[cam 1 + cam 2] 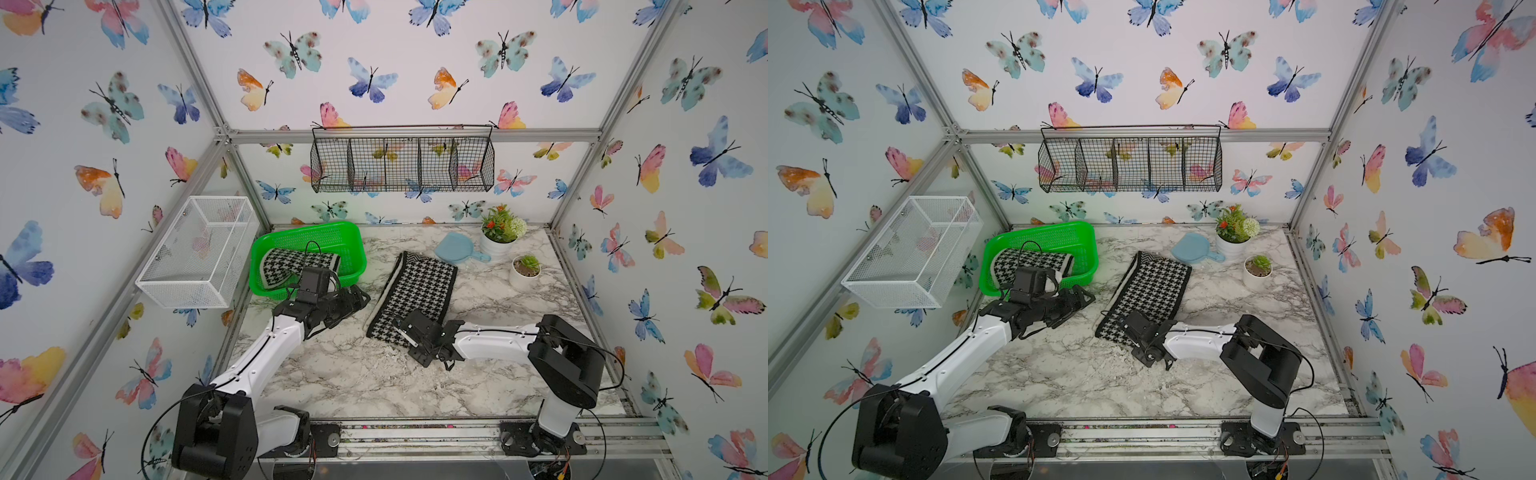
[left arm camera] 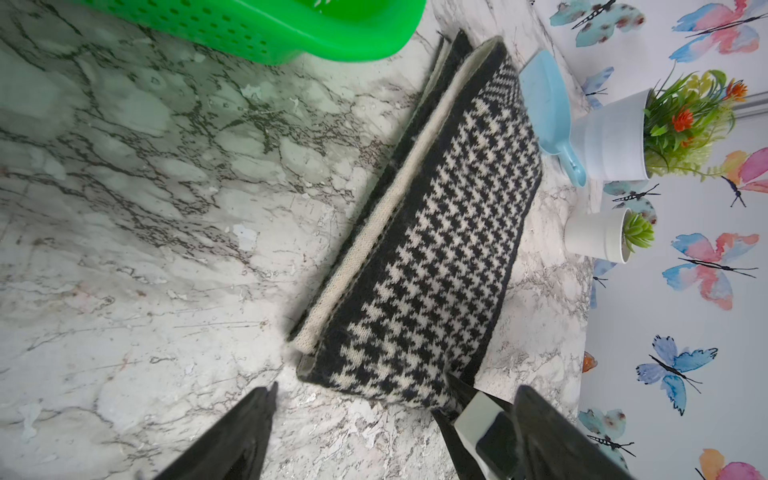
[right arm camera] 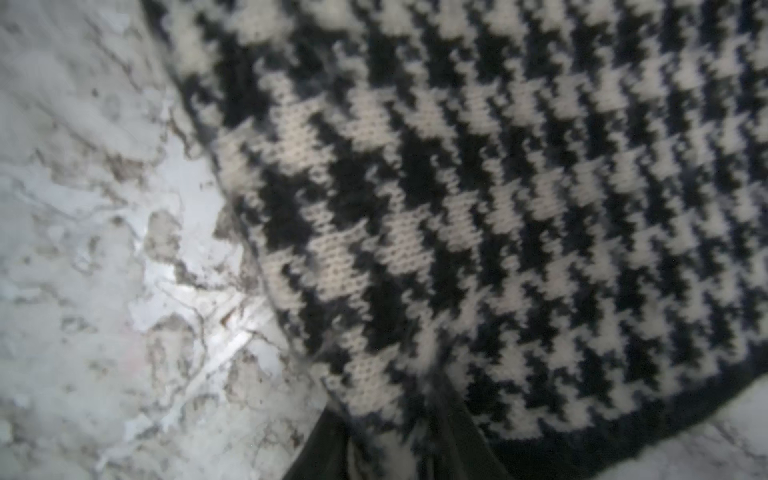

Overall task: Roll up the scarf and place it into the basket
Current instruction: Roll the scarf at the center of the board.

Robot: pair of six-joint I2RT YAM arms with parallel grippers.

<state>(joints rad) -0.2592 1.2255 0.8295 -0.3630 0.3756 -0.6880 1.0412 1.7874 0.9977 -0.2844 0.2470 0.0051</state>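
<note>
the scarf (image 1: 419,286) is lying folded into a long houndstooth band on the marble surface (image 1: 353,374), angled from mid-surface back toward the far side, just beside the green basket (image 1: 316,237) but not in it; another houndstooth scarf (image 1: 291,266) is already sitting inside that basket. the right pincer (image 1: 401,330) is pinching the near end of the band, its jaws drawn close with knit bunched between them, as the right wrist view (image 3: 390,440) is showing. the left pincer (image 1: 359,300) is hovering spread wide and holding nothing, well above the surface between basket and scarf. the step in hand is looking like the start of the roll. to do it well, the grip should be catching every folded layer at that end, not only the top one, since the cream edge is showing several layers stacked. the end should be getting lifted only slightly and turned over onto the band, keeping the roll tight and square to the long edges. the free left pincer could be steadying the opposite corner so the roll is not skewing. the blue scoop (image 1: 455,248) is sitting near the far end, so pushing the fabric forward risks nudging it.
</note>
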